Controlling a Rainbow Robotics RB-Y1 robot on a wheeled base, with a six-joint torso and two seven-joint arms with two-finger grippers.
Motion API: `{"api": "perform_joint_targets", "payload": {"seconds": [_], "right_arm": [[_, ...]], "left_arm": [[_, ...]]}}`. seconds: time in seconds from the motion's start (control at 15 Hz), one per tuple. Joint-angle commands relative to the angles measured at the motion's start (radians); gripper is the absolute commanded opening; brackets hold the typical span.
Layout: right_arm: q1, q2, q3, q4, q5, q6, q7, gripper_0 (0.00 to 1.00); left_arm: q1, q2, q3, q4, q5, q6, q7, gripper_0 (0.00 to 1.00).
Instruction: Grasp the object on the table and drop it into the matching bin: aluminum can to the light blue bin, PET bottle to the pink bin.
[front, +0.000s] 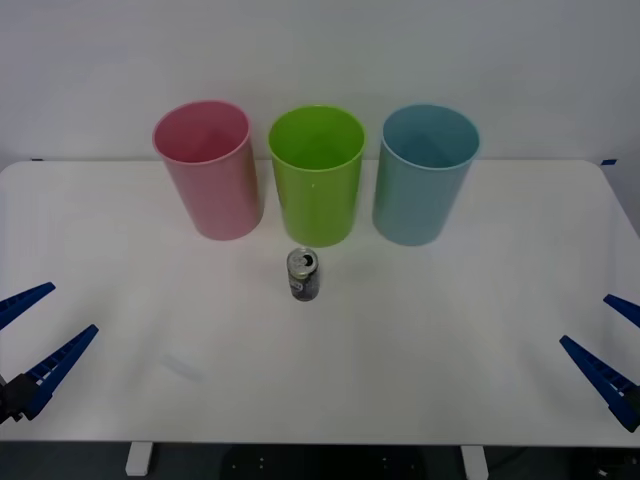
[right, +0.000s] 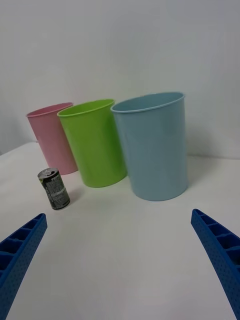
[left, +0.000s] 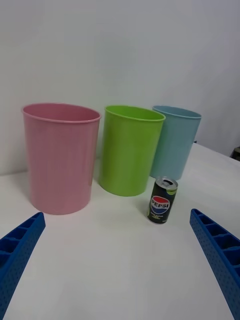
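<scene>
Aluminum can (front: 303, 273) stands upright on the white tabletop (front: 450, 330), and we see it just in front of the lime green bin (front: 316, 175), close to that bin's base but apart from it. Its silver top faces up and the printed side carries a round logo, as our left wrist view shows. Three tall bins stand in a row behind it: the pink bin (front: 208, 168) on our left, the green one in the middle, and the light blue bin (front: 424, 172) on our right. The bins sit near one another without touching.

Our left gripper (front: 28, 335) hovers at the near left edge of the tabletop with its blue ribbed fingers spread wide and holding nothing. Our right gripper (front: 612, 340) sits at the near right edge, its fingers likewise spread wide and holding nothing. Both are well apart from the can.
</scene>
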Motion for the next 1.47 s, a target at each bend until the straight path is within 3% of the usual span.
{"api": "perform_joint_targets", "payload": {"seconds": [0.07,1.07,1.47], "right_arm": [[-0.001,-0.001,0.026,0.0,0.003,0.01,0.01,1.0],[-0.077,0.002,0.336,0.002,0.095,0.247,0.166,1.0],[-0.121,0.002,0.517,0.002,0.089,0.48,0.393,1.0]], "left_arm": [[0.0,0.0,0.0,0.0,0.0,0.0,0.0,1.0],[0.0,0.0,0.0,0.0,0.0,0.0,0.0,1.0],[0.0,0.0,0.0,0.0,0.0,0.0,0.0,1.0]]}}
